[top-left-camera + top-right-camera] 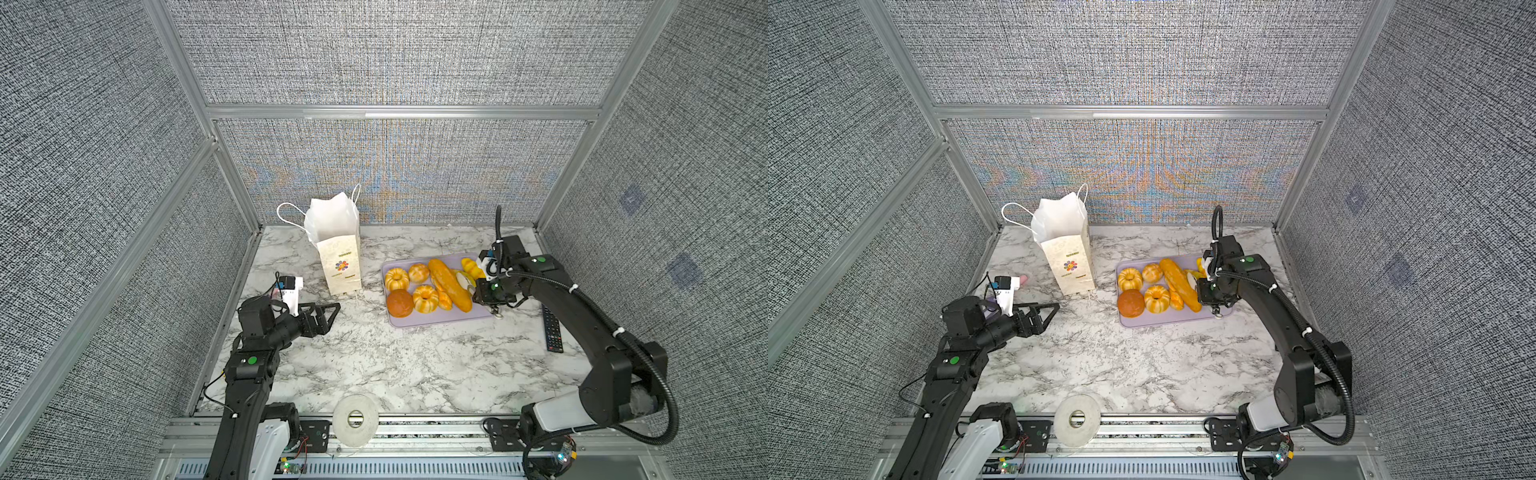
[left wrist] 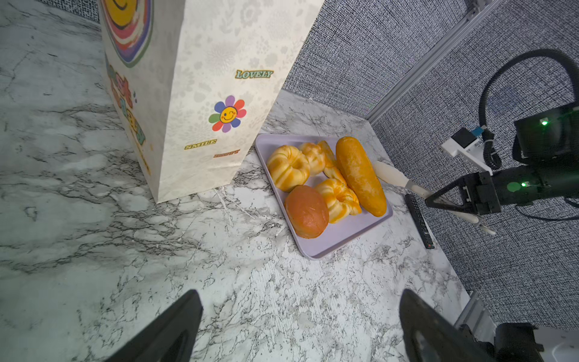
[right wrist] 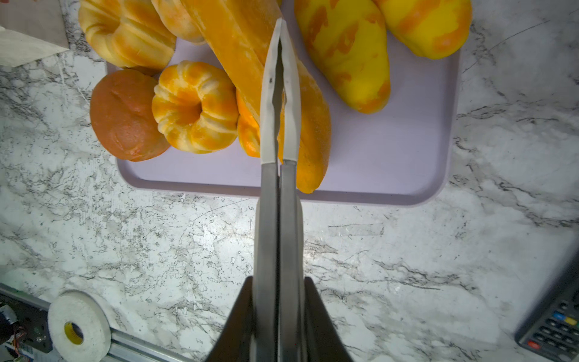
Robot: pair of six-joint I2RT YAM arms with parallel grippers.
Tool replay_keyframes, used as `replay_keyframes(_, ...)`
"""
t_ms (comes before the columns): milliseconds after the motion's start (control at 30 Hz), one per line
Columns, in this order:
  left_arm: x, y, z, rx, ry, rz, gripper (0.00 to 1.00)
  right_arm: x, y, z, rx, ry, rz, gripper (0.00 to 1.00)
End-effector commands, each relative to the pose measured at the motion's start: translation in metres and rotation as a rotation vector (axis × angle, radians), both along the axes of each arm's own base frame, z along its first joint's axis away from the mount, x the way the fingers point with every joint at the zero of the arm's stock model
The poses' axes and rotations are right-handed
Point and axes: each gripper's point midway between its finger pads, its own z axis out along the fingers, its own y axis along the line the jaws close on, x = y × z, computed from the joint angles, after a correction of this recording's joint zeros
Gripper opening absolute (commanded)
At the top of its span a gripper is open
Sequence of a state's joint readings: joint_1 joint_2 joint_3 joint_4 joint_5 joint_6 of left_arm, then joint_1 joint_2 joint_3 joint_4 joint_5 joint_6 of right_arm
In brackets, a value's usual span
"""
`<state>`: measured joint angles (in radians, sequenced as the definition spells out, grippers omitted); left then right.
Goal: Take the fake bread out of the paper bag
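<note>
Nearest in a top view lies a tape roll (image 1: 355, 419); behind, the paper bag (image 1: 338, 266) stands upright, with fake bread (image 1: 449, 286) on a lilac tray (image 1: 440, 320) beside it. Left wrist view: left gripper (image 2: 300, 313) gapes wide, empty. Right wrist view: right gripper (image 3: 278, 280) clamps closed tongs (image 3: 279, 94) over the bread.

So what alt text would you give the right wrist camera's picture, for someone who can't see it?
The right gripper clamps closed white-tipped tongs, their tips over a long loaf on a lilac tray of glossy toy breads. The tray sits on a marble table, with a tape roll and a remote also in view.
</note>
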<state>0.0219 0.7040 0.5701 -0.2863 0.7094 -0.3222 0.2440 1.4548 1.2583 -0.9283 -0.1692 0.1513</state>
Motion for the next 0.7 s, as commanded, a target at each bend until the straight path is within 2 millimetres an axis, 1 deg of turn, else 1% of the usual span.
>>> replay_keyframes(0, 0.001, -0.002, 0.005, -0.003, -0.034, -0.015, 0.99, -0.019, 0.014, -0.003, 0.065, 0.062, 0.003, 0.01)
replay_keyframes(200, 0.002, -0.002, 0.005, -0.004, -0.031, -0.014, 0.99, -0.033, 0.029, -0.007, 0.102, 0.057, -0.005, 0.0)
replay_keyframes(433, 0.001, -0.002, 0.005, -0.006, -0.03, -0.017, 0.99, -0.044, 0.038, -0.012, 0.107, 0.059, -0.011, 0.0)
replay_keyframes(533, 0.001, -0.002, 0.005, -0.007, -0.033, -0.019, 0.99, -0.046, 0.038, -0.007, 0.107, 0.044, -0.014, 0.0)
replay_keyframes(667, 0.001, -0.003, 0.005, -0.007, -0.032, -0.02, 0.99, -0.045, 0.042, 0.014, 0.127, 0.007, 0.026, 0.0)
